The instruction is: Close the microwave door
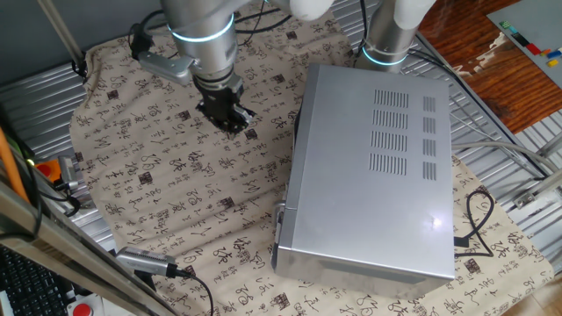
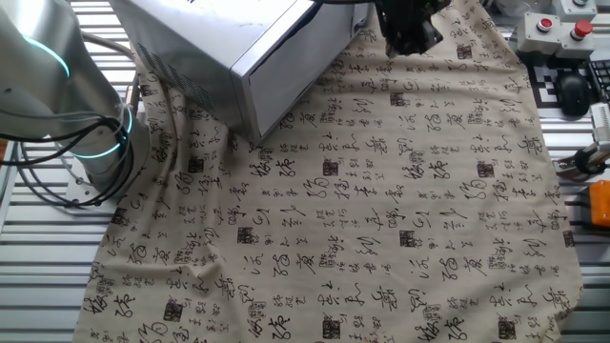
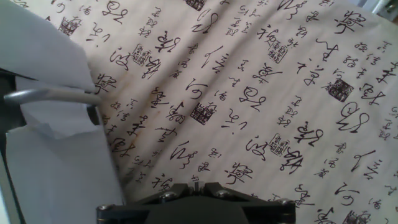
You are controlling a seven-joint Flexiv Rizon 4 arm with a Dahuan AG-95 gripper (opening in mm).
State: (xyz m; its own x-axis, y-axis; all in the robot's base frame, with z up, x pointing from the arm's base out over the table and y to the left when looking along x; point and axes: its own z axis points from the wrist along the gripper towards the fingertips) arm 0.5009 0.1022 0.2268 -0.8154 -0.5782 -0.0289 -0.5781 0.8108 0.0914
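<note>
The arm is seen in one fixed view descending from the upper left, w/ a lit cyan ring on its wrist segment. The black gripper (image 1: 230,115) is pointed down at the cloth, just left of the microwave (image 1: 373,167), apart from it. In the other fixed view the gripper (image 2: 408,33) is seen at the top edge, just right of the microwave (image 2: 224,48). The fingertips are seen close together w/ nothing between them in one fixed view. In the hand view the dark gripper is shown at the bottom edge; its closed fingers meet at the middle.

The tabletop is covered by a beige cloth (image 1: 167,184) printed w/ black calligraphy characters and small seal marks; the cloth (image 2: 381,210) is wrinkled near the second arm's base. Slatted metal tabletop (image 2: 38,238) is exposed beyond the cloth edges. A second arm base (image 1: 386,35) w/ a cyan ring stands behind the microwave. A red-button control box (image 2: 558,29) is seen at the upper right of the other fixed view.

The microwave is a silver-grey box w/ vent slot rows (image 1: 404,132) on its top panel and a black cord (image 1: 479,224) at its right side. The microwave door (image 2: 286,71) is seen flush against the front, handle (image 3: 53,95) visible in the hand view. Interior is not visible.
</note>
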